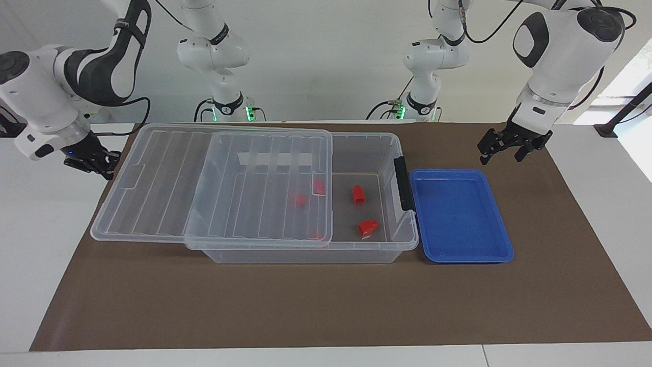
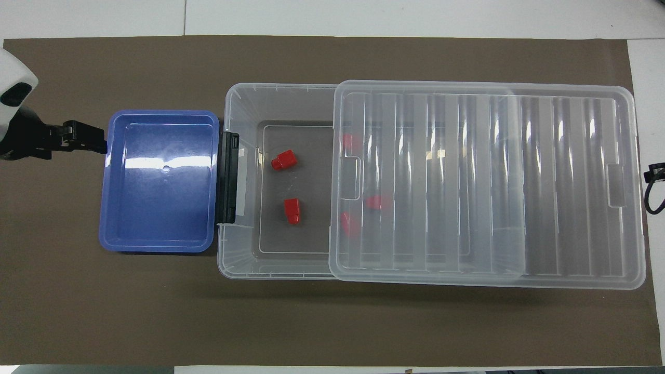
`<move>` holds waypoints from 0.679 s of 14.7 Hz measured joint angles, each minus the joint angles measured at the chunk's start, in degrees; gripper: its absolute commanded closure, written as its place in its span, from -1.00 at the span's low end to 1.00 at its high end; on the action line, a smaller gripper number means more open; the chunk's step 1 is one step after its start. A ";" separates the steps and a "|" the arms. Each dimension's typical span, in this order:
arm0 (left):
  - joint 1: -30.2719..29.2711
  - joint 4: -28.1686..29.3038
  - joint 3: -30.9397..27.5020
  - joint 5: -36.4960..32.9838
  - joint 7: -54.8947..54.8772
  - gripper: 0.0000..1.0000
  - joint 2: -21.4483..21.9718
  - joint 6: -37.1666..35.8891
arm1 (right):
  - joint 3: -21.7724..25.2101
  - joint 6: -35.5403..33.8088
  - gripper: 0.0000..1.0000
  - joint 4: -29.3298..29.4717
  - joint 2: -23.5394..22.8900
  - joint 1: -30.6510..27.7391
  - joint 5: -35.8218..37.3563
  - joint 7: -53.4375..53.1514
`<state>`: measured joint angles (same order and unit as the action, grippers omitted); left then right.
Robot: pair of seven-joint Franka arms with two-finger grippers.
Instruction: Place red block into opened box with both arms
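Red blocks (image 1: 359,194) already lie in the half-covered box (image 1: 374,148), so I keep my closed, empty right gripper (image 1: 91,162) beside the lid (image 1: 168,178) and my wide-open left gripper (image 1: 509,148) over the mat near the blue tray (image 1: 461,255).

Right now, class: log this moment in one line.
clear plastic box: half-open | small red plastic blocks: inside | left hand: open | right hand: shut, empty

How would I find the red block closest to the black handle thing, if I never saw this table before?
Find the big clear box in the middle of the brown mat, with its lid slid halfway off. Look in the uncovered part, by the black latch. Two red blocks lie there in plain sight; yours is the one farther from the robots, while the other lies nearer to them.
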<state>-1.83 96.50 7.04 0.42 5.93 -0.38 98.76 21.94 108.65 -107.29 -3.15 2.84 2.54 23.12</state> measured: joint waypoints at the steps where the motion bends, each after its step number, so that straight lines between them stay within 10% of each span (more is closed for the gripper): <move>1: 0.00 0.00 0.00 0.00 0.00 -1.00 0.00 0.00 | 0.00 0.55 1.00 -0.48 0.08 0.04 0.00 0.00; 10: 0.00 0.00 0.00 0.00 0.00 -1.00 0.00 0.00 | -2.59 1.75 1.00 -1.94 0.58 0.67 -0.01 -5.39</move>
<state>-1.83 96.50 7.04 0.42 5.93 -0.38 98.76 19.35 110.41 -109.23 -2.57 3.51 2.53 17.72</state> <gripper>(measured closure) 0.000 0.991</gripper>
